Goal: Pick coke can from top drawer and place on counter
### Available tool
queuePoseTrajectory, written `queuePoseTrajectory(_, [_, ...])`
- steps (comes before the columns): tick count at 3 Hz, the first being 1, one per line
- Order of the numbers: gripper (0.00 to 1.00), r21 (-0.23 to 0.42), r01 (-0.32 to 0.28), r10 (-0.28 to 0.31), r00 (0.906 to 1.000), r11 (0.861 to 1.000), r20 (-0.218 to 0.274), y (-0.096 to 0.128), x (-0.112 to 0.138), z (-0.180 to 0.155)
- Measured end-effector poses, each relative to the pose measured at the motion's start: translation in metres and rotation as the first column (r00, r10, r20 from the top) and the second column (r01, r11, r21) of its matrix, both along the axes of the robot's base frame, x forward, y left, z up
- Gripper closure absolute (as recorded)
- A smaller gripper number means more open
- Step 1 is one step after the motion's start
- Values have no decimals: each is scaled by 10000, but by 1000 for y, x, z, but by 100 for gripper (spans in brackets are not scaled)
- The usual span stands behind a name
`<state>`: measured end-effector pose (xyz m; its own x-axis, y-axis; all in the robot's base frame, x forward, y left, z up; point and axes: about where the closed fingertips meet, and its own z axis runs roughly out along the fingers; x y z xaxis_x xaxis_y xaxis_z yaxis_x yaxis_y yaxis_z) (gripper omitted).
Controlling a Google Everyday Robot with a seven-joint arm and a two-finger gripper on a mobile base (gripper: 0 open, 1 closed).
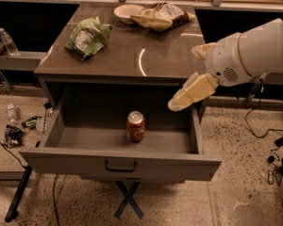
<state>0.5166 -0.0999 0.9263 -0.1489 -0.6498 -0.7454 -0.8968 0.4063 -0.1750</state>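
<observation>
The coke can stands upright in the middle of the open top drawer, near its front. The counter is the glossy top right above the drawer. My gripper comes in from the right on a white arm. It hangs over the drawer's right rear corner, at the counter's front edge, up and to the right of the can. Its cream fingers are spread apart and hold nothing.
A green chip bag lies on the counter's left. A white bowl and a brown snack bag lie at its back. A water bottle stands on the left ledge. Litter lies on the floor at left, and cables at right.
</observation>
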Motion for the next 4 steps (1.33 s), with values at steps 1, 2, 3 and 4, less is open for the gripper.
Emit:
queuePoseTrajectory(1, [0, -12, 7, -7, 10000, 10000, 2, 0, 0, 0])
queuePoseTrajectory(2, [0, 959, 323, -329, 9995, 9949, 43, 14, 15, -28])
queuePoseTrajectory(3, [0, 1797, 616, -608, 9981, 9818, -99, 28, 29, -61])
queuePoseTrajectory(4, [0, 2028, 1044, -986, 9944, 9736, -383, 29, 39, -121])
